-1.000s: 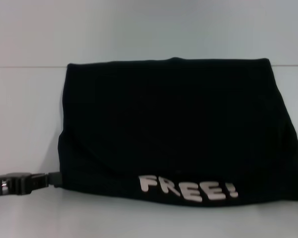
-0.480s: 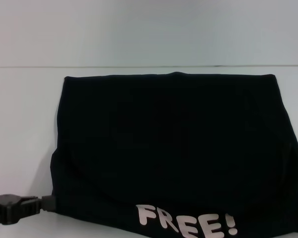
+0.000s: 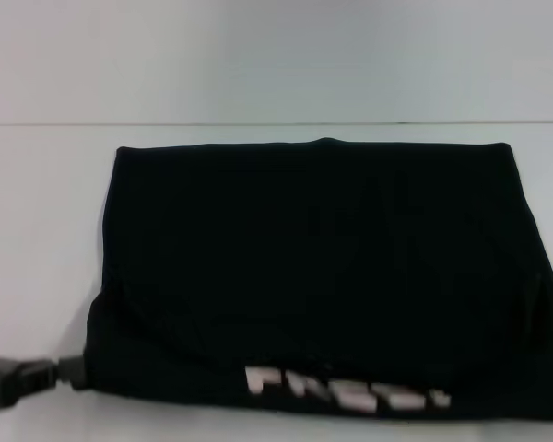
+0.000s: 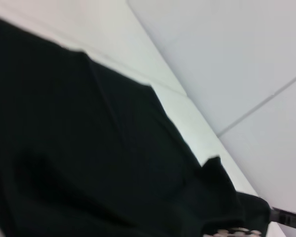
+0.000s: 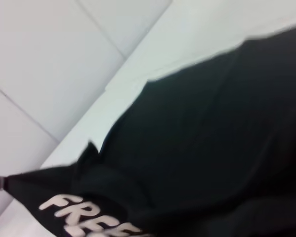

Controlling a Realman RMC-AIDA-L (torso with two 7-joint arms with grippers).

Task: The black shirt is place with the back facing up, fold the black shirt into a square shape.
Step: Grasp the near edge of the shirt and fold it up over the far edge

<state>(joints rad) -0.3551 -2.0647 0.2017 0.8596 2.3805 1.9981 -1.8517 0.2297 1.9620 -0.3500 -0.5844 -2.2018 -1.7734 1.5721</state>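
The black shirt lies doubled over on the white table, with a straight fold along its far side. White "FREE!" lettering runs along its near edge. My left gripper is at the shirt's near left corner, shut on the cloth. The right wrist view shows that corner drawn to a point at it. My right gripper is outside the head view. In the left wrist view my right gripper holds the shirt's other near corner, which tapers into it.
The white table shows bare surface to the left of the shirt and beyond it. A thin seam line crosses behind the shirt. The shirt's right side reaches the head view's right edge.
The shirt's near edge and my left gripper have come toward me and slightly left. The far fold has slid nearer too. The lettering now looks flatter and lower.
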